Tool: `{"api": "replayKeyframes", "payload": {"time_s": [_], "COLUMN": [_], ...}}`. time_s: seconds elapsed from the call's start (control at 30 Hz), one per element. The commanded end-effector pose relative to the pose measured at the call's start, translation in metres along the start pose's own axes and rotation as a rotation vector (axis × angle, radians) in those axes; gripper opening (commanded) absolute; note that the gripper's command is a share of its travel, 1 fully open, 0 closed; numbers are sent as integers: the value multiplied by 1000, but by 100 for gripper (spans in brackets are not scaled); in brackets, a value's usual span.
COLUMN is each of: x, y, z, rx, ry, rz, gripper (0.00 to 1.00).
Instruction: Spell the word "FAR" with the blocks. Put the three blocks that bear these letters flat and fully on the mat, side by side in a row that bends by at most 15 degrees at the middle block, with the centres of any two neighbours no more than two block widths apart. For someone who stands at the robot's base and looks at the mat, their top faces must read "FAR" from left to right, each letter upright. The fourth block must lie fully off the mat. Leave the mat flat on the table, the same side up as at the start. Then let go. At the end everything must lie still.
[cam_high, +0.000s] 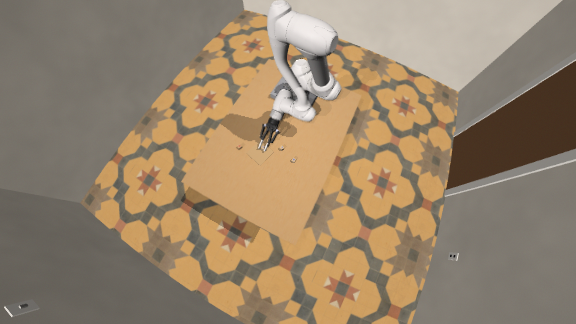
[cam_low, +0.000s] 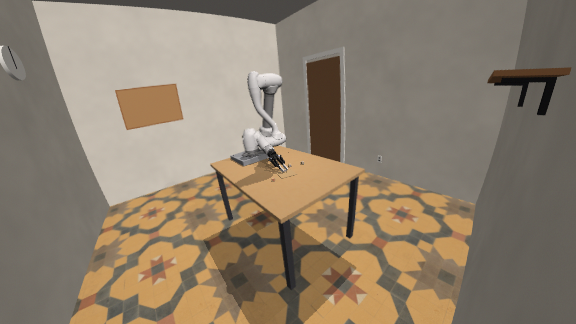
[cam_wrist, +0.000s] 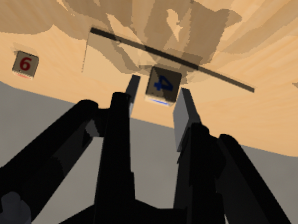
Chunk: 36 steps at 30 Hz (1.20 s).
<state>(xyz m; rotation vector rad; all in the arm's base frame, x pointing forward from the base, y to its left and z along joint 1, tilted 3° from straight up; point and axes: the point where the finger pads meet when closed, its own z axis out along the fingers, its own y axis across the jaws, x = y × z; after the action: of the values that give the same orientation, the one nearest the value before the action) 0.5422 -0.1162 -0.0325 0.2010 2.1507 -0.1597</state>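
Note:
My gripper is open, tilted low over the near edge of the thin tan mat. A block with a blue 4 on its shaded side stands on the mat between the fingers, with a gap on each side. Its bright top shows only as a sliver, its letter unreadable. A block with a red 6 or 9 on its side lies off the mat. Two more blocks, one nearer the mat and one farther out, lie off its other side; their letters are too small to read.
The wooden table carries the arm's base and the mat. The white arm rises behind the gripper, and its shadow falls across the table and part of the mat.

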Motion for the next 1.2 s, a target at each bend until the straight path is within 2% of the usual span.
{"api": "replayKeyframes", "payload": {"time_s": [0.0, 0.63, 0.97, 1.17], "x": [5, -2, -31, -38], "y": [-1, -1, -1, -1], "z": [-2, -6, -24, -28], "rx": [1, 1, 1, 1], "ry": [6, 6, 6, 6], "rz": [-2, -2, -2, -2], "gripper": [25, 25, 25, 25]}}
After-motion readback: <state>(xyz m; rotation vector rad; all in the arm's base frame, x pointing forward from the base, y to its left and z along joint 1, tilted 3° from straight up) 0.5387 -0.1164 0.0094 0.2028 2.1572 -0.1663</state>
